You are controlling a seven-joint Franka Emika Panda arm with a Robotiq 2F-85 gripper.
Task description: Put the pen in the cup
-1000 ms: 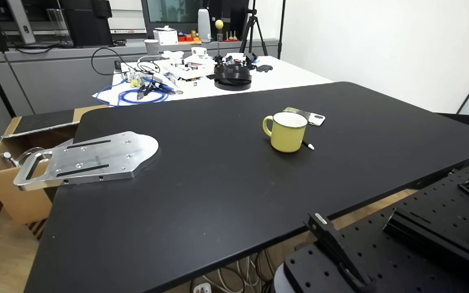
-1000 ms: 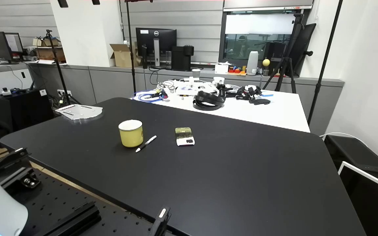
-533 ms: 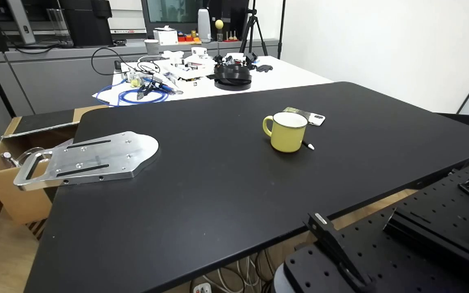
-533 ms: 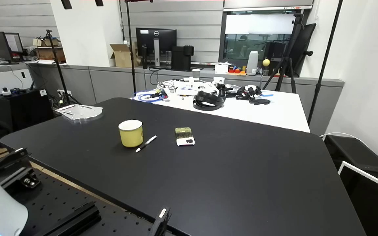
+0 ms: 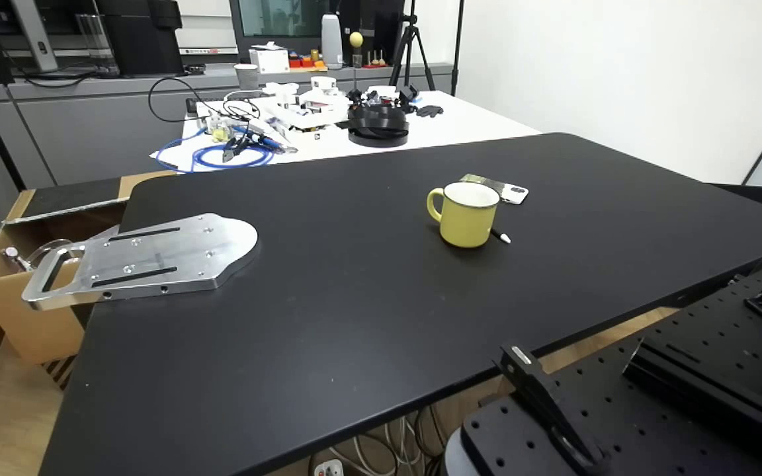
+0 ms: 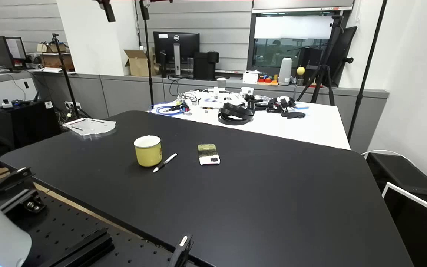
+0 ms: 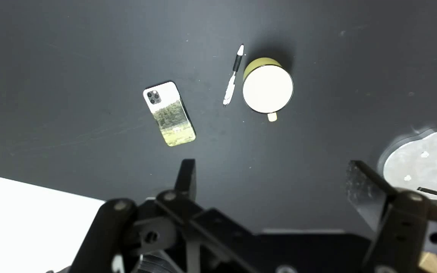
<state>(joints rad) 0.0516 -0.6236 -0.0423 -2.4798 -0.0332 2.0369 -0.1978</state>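
Black tabletop [image 6: 291,200]: lightly marked | black-and-white pen [image 7: 234,76]: flat, just beside upright yellow mug [image 6: 148,152]; smartphone [image 7: 171,115] near | Room: cluttered white table [image 6: 317,129], tripod [image 5: 410,30] beyond | Gripper [image 7: 271,165]: jaws wide apart

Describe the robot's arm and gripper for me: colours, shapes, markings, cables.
The black two-fingered gripper has blocky fingers with flat inner faces, angular linkages and pale round bolt heads. The off-white arm shows only a smooth, rounded section in an exterior view, with circular recesses and a bluish glow below. I can't make out lettering or cables.
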